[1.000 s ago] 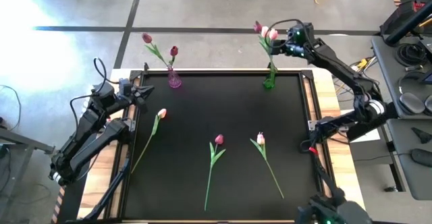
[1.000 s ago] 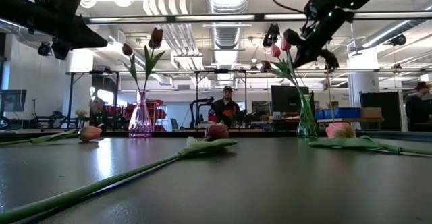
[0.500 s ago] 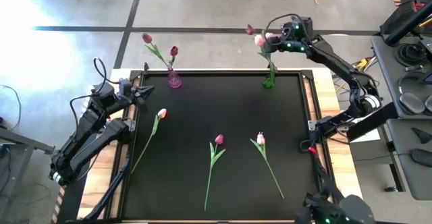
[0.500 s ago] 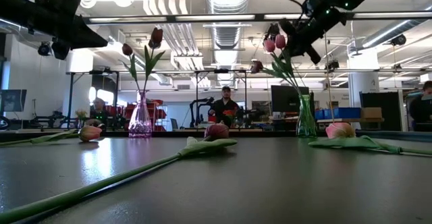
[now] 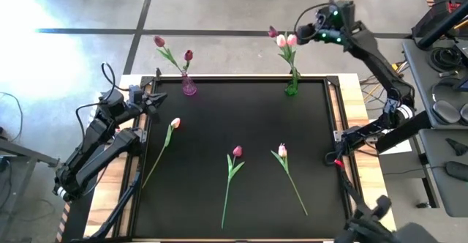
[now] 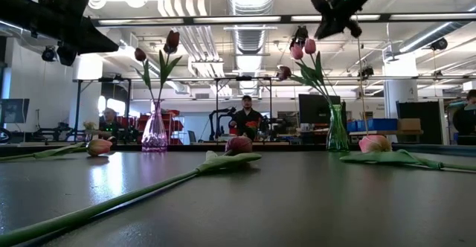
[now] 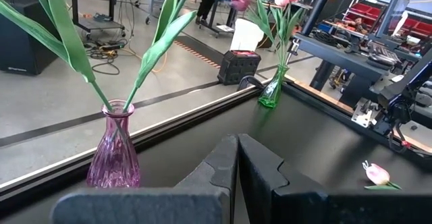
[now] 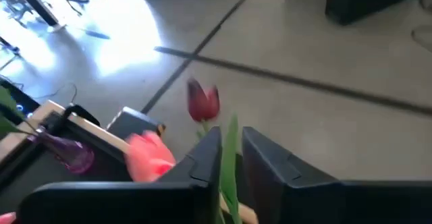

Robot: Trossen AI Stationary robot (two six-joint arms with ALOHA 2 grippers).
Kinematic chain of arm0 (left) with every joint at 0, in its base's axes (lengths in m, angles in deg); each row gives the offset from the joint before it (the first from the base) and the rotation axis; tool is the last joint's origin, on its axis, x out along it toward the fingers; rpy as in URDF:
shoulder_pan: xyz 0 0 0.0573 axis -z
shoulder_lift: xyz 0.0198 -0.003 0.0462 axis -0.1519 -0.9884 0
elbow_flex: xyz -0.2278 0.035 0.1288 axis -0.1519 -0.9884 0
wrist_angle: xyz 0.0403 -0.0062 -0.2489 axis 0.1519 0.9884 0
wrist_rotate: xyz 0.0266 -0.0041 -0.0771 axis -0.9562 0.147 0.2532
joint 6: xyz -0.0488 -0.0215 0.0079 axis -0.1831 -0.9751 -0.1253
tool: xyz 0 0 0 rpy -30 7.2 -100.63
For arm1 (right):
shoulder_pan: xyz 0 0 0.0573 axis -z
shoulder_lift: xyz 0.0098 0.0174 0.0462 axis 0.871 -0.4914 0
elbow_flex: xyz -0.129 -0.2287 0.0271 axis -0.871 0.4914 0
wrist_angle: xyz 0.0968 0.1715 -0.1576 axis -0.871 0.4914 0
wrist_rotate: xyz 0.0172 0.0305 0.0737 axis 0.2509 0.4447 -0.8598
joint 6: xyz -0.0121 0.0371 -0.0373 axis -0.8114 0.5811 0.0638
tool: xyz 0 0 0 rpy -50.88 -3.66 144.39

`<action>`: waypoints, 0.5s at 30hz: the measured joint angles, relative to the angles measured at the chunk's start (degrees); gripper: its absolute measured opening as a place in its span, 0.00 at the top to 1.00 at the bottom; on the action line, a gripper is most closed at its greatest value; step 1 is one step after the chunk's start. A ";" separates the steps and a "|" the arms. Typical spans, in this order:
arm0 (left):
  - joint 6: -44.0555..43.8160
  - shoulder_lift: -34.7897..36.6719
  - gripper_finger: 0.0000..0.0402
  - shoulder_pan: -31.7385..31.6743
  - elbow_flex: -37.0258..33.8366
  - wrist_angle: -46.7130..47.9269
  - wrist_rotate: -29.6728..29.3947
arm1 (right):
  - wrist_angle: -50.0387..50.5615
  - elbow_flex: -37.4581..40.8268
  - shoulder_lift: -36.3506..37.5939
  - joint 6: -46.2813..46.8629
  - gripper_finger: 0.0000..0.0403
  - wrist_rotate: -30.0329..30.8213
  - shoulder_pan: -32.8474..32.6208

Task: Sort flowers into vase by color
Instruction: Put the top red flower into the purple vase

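A green vase [image 5: 291,88] at the table's far edge holds three tulips by their stems: two pale pink heads [image 5: 282,42] and one dark magenta head [image 5: 272,32]. A purple vase [image 5: 189,87] at the far left holds two magenta tulips [image 5: 188,55]. Three tulips lie flat on the black mat: pale pink [image 5: 175,123], magenta [image 5: 237,151] and pale pink [image 5: 282,151]. My right gripper [image 5: 307,33] hangs above and just right of the green vase's flower heads, slightly open and empty; a leaf [image 8: 230,150] shows through its gap. My left gripper [image 5: 157,96] is shut and empty near the purple vase.
The black mat [image 5: 241,111] is ringed by a raised frame and wooden table edges. Both vases stand at its far edge. Room stays free between the lying tulips. In the low view a person [image 6: 249,117] shows in the room far behind the table.
My right gripper has risen and drawn away from the flower heads in the green vase, toward the table's right and far side. The tulips stay in the vase; their heads have swung a little toward the left.
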 joint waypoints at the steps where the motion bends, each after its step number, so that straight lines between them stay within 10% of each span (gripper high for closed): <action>1: 0.00 0.00 1.00 0.02 -0.01 0.00 0.09 | 1.33 -2.10 0.00 -0.37 0.84 0.13 -0.13; 15: 0.00 0.00 1.00 0.00 -0.01 -0.04 0.27 | 32.59 -45.13 -25.69 -4.26 0.54 2.19 -7.65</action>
